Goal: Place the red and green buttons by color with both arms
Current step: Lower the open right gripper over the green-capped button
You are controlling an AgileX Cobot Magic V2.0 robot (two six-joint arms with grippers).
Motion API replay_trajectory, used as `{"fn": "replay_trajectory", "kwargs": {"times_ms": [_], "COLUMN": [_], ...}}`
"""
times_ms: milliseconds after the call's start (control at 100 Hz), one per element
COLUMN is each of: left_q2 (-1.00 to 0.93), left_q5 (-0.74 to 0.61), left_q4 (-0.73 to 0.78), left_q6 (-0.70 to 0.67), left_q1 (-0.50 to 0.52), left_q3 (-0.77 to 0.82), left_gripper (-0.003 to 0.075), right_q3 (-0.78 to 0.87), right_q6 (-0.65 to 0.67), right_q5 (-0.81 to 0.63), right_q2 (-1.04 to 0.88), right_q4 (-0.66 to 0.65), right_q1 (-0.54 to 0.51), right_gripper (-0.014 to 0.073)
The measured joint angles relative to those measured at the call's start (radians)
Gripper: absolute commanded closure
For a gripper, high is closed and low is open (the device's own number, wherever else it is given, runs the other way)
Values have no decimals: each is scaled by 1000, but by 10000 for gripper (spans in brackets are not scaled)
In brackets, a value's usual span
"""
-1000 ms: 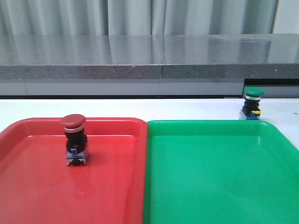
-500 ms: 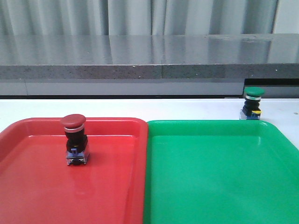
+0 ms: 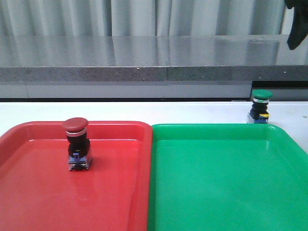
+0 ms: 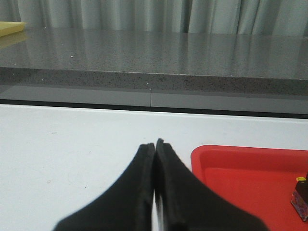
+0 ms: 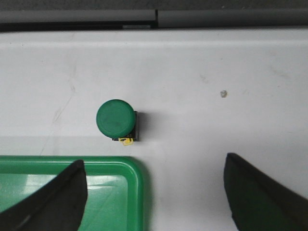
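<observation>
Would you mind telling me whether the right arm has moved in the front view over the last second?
Yes. The right arm has entered the front view at the upper right corner, above the green button, which has stayed put on the white table.

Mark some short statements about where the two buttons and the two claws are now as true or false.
1. The red button stands inside the red tray. True.
2. The green button stands inside the green tray. False: it stands on the white table, just beyond the tray's far right corner.
3. The left claw is shut and holds nothing. True.
4. The right claw is shut on the green button. False: it is open above the button.
</observation>
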Motion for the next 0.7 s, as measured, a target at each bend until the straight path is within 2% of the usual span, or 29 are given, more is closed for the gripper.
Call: {"fn": "replay_trajectory", "kwargs": {"times_ms": [210, 420, 700], "left_q2": [0, 0, 0], "left_q5": [0, 0, 0], "left_q4": [0, 0, 0], "left_q6": [0, 0, 0], "left_q1": [0, 0, 0], "left_q3": [0, 0, 0], "left_gripper": [741, 741, 741], "right_q3": [-190, -354, -436], "right_q6": [0, 0, 0], "right_q5": [148, 264, 318], "right_q2": [175, 341, 483], "right_q4": [8, 14, 14], "right_q1": [55, 60, 60], "right_gripper": [-3, -3, -1]}}
